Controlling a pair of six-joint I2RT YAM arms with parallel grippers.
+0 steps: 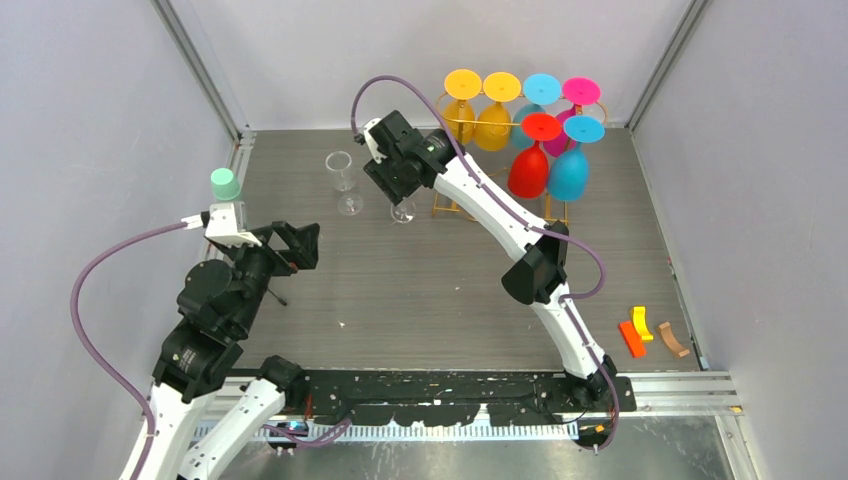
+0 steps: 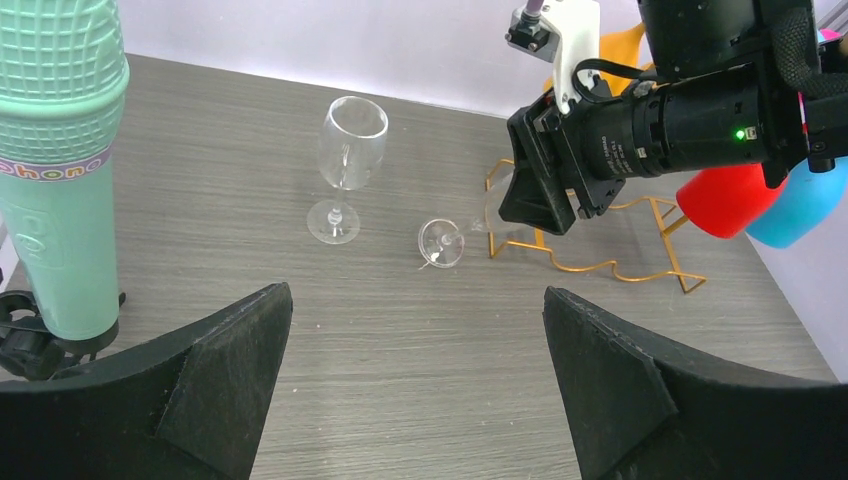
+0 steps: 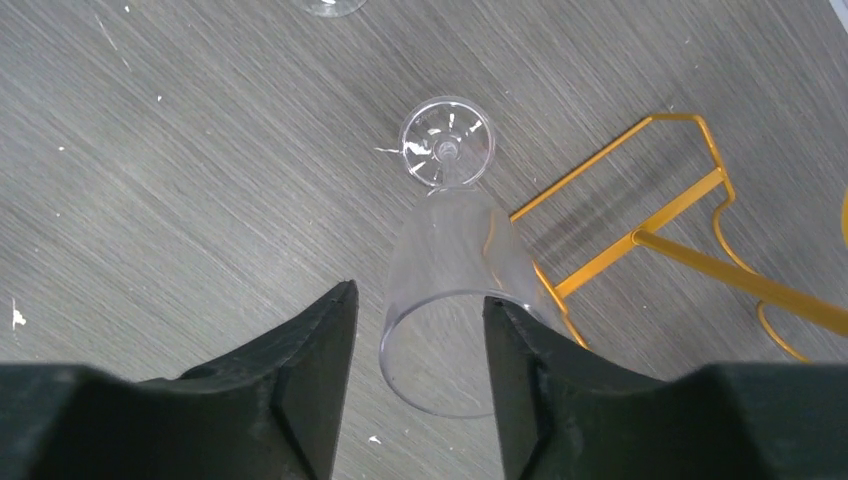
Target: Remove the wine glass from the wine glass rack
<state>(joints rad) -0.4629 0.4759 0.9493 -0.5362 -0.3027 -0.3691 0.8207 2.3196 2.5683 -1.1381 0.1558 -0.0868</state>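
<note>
The gold wire wine glass rack (image 1: 447, 208) stands at the back right, with several coloured glasses (image 1: 528, 165) hanging upside down from its top rail. My right gripper (image 1: 397, 196) sits just left of the rack's base (image 3: 640, 236), half open at the bowl of a clear wine glass (image 3: 450, 245). That glass is tilted, with its foot (image 2: 441, 243) at the table. In the right wrist view one finger of the right gripper (image 3: 420, 297) is inside its bowl, the other outside. A second clear glass (image 1: 343, 180) stands upright to the left (image 2: 347, 160). My left gripper (image 1: 303, 246) is open and empty (image 2: 416, 292).
A mint green toy microphone (image 2: 60, 170) stands on a holder at the left (image 1: 225, 184). Small orange, yellow and brown blocks (image 1: 645, 332) lie at the right near edge. Grey walls close in the table on three sides.
</note>
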